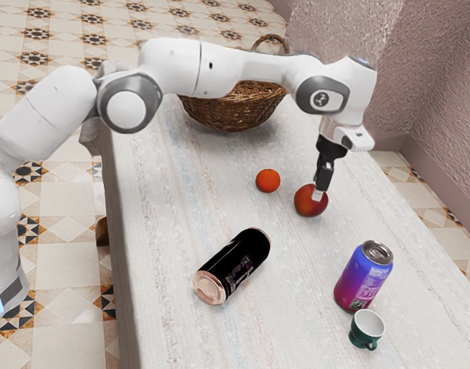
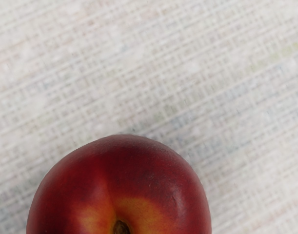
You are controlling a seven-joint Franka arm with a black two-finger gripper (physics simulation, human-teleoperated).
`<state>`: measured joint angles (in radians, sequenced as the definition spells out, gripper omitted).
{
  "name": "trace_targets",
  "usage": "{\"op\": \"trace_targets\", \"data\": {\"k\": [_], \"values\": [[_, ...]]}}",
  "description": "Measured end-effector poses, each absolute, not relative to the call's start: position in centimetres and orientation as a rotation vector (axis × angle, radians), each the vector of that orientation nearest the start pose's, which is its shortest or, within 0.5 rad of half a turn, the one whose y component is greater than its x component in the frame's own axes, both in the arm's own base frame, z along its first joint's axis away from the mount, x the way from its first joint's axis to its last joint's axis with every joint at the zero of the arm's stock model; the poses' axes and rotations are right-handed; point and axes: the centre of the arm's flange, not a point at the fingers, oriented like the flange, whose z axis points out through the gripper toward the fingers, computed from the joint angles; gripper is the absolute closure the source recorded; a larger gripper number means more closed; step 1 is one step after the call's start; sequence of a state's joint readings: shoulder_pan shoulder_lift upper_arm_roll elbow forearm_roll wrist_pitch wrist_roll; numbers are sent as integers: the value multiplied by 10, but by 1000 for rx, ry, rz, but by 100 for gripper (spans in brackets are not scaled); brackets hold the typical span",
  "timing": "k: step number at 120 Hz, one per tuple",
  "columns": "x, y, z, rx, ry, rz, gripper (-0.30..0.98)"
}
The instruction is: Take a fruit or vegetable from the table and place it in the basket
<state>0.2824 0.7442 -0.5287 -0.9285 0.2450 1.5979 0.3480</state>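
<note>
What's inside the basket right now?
I can't tell what the basket holds. In the exterior view my arm crosses in front of its opening and covers most of the inside; I can see the woven outer wall and the handle above.

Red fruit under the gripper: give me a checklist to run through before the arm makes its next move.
1. Gripper down at the red fruit: ok.
2. Firm hold on the red fruit: cannot tell.
3. Orange fruit apart from the red one: ok, there is bare table between them.
4. Basket upright to receive the fruit: ok, it stands on its base.
5. Inside of the basket free for the fruit: cannot tell, the arm hides much of it.
6. Cans and cup away from the gripper: ok.
</note>
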Motion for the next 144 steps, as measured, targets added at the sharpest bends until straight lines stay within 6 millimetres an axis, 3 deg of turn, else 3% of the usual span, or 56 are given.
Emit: {"op": "trace_targets", "data": {"k": [62,86,144], "values": [[741,-8,471,-3149,768,-23,0],[740,11,461,-3152,724,12,0],[742,7,457,-3164,732,10,0]]}}
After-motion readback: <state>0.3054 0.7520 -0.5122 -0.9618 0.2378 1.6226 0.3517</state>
